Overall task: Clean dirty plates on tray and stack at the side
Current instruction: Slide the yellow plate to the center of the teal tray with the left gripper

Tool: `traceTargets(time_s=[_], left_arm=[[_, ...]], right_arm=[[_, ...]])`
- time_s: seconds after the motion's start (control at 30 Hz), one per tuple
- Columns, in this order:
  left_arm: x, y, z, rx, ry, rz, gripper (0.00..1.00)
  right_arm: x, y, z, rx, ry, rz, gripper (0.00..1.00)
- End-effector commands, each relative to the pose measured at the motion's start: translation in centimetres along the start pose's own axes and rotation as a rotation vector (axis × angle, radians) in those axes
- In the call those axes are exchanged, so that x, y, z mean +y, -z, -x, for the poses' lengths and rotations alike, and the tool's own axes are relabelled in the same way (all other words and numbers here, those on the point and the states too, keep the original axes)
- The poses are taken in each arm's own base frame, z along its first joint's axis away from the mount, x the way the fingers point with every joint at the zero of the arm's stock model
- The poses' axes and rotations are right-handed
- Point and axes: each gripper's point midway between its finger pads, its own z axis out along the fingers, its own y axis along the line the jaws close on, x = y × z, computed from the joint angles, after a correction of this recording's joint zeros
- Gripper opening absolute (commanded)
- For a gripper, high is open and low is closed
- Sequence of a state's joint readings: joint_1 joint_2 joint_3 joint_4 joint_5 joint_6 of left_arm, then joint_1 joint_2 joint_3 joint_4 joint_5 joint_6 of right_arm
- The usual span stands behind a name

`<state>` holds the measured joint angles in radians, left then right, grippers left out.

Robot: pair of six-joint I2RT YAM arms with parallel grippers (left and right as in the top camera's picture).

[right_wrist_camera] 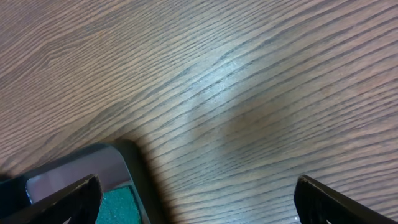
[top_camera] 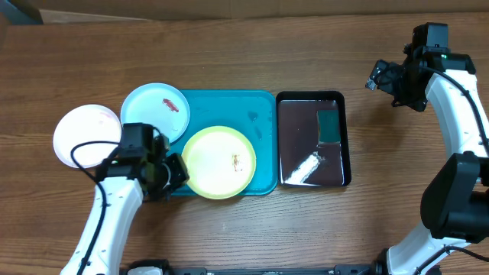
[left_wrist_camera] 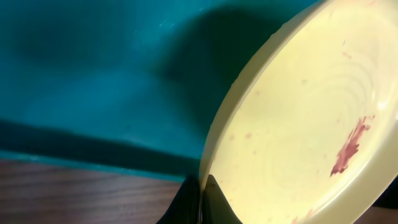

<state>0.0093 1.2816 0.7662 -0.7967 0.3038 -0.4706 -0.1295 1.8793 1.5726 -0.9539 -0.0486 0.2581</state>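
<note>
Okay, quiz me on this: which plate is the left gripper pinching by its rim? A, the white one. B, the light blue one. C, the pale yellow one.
C: in the left wrist view the left gripper is closed on the edge of the yellow plate, and the overhead view shows it at that plate's left rim.

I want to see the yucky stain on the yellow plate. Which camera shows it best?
The left wrist view: the yellow plate fills the right half, its red smear plain. Overhead shows the whole plate held above the turquoise tray, the smear tiny. The right wrist view shows none of it.
</note>
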Motion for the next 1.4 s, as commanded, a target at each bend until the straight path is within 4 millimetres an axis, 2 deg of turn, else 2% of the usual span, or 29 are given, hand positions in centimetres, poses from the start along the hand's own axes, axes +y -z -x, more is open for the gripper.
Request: traceTargets(time_s=[0.0,0.17,0.3,0.57,0.6,0.67,0.83,0.97,1.07,1.2,1.27,1.3,1.37], left_arm=[[-1.4,-0.1,1.3,-0.075,0.063,0.025,0.04],[-2.0,-0.8,2.2,-0.164,0.125,0.085,0.04],[-2.7,-2.5,1.9,-0.146,0.098,0.105,0.04],[-2.6,-5.9,2.8,-0.131,0.146,0.123,0.04],[-2.9,-6.1,2.9,-0.129,0.143,0.109,0.05],[-3.5,-6.2,3.2,-0.132,0.108,0.080,0.15],[-6.0,-4.3,4.7,-0.125,-0.081,0.024,0.36],[-7.6,-1.4,5.9,-0.120,-0.177,0.046,0.45],[-7.8,0.5,6.8,-0.137,-0.231,0.095,0.50],[-6.5,0.7,6.5,-0.120,-0.238,0.167,0.48],[-5.6,-0.3,5.7,-0.083,-0.233,0.188,0.40],[-5.3,-0.9,5.4,-0.071,-0.233,0.194,0.31],[-4.5,-2.4,4.9,-0.045,-0.233,0.211,0.27]], right_arm=[[0.3,0.4,0.5,-0.017,-0.002,0.012,1.00],[0.3,0.4,0.5,-0.017,-0.002,0.012,1.00],[0.3,0.4,0.5,-0.017,-0.002,0.012,1.00],[0.3,0.4,0.5,-0.017,-0.002,0.012,1.00],[0.3,0.4,0.5,-0.017,-0.002,0.012,1.00],[0.3,0.4,0.5,-0.017,-0.002,0.012,1.00],[0.3,0.4,0.5,-0.017,-0.002,0.012,1.00],[0.3,0.4,0.5,-0.017,-0.002,0.012,1.00],[0.3,0.4,0.5,-0.017,-0.002,0.012,1.00],[0.3,0.4,0.5,-0.017,-0.002,0.012,1.00],[0.3,0.4,0.5,-0.017,-0.002,0.012,1.00],[0.3,0.4,0.5,-0.017,-0.002,0.012,1.00],[0.3,0.4,0.5,-0.017,-0.002,0.012,1.00]])
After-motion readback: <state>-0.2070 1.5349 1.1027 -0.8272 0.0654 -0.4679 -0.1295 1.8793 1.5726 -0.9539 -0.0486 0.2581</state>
